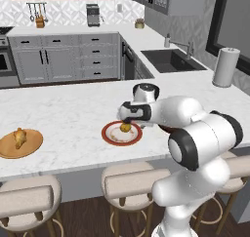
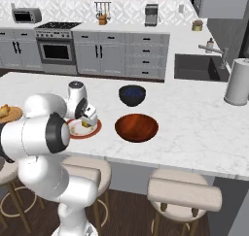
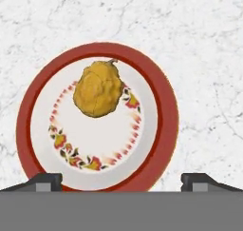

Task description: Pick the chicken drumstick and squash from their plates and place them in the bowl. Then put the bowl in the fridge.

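The tool [image 3: 121, 180] hangs spread wide over the red-rimmed plate [image 3: 166, 130] on the marble tabletop [image 1: 73, 119]. The squash [image 3: 98, 88] sits on that plate, between and beyond the 2 fingertips, untouched. The drumstick [image 1: 19, 137] lies on the wooden plate [image 1: 34, 146], well apart.

The squash [image 3: 98, 88] lies on a plate [image 3: 159, 144] near the front edge of the counter [image 1: 73, 114], off the plate's middle. The gripper [image 3: 121, 180] hangs above this plate, jaws wide apart. In the left base view, the drumstick [image 1: 19, 137] lies on another plate [image 1: 31, 148], well apart to the left. In the right base view, the bowl [image 2: 136, 127] stands just right of the squash's plate, and a smaller bowl [image 2: 132, 94] stands behind it. The sink [image 2: 197, 67] is farther back on the right, with a paper roll [image 2: 238, 82] near it.
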Robot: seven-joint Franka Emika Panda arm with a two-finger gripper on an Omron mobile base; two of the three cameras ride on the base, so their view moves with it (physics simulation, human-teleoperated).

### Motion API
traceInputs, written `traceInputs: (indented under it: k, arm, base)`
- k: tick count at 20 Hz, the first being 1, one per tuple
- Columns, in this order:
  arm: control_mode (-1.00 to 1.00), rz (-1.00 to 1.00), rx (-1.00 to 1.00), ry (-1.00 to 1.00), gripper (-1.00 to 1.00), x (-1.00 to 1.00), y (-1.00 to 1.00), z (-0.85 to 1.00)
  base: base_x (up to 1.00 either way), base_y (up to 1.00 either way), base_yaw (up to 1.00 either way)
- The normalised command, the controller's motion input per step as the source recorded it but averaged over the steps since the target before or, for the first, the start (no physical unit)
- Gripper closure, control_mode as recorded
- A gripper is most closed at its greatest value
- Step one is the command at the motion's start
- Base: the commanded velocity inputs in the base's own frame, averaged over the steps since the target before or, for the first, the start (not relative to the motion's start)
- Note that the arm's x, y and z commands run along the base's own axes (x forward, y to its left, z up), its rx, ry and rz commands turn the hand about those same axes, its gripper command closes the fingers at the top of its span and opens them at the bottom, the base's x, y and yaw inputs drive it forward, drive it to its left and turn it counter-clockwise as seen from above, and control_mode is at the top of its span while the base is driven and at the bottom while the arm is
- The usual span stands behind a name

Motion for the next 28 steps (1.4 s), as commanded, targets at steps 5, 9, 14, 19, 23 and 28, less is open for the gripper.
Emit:
traceInputs:
  k: [5, 9, 14, 19, 23, 28]
  arm:
    - [-1.0, 0.0, 0.0, 0.15, -1.0, 0.45, 0.18, -0.2]
    - [-1.0, 0.0, 0.0, 0.17, -1.0, 0.46, 0.13, -0.22]
    - [-1.0, 0.0, 0.0, 0.12, -1.0, 0.44, 0.0, -0.33]
    - [-1.0, 0.0, 0.0, 0.04, -1.0, 0.44, 0.0, -0.38]
    - [-1.0, 0.0, 0.0, 0.0, -1.0, 0.16, 0.05, -0.35]
    - [-1.0, -0.02, 0.0, 0.0, -1.0, -0.03, 0.07, -0.22]
  base:
    - [0.0, 0.0, 0.0]
    - [0.0, 0.0, 0.0]
    - [0.0, 0.0, 0.0]
    - [0.0, 0.0, 0.0]
    - [0.0, 0.0, 0.0]
    - [0.0, 0.0, 0.0]
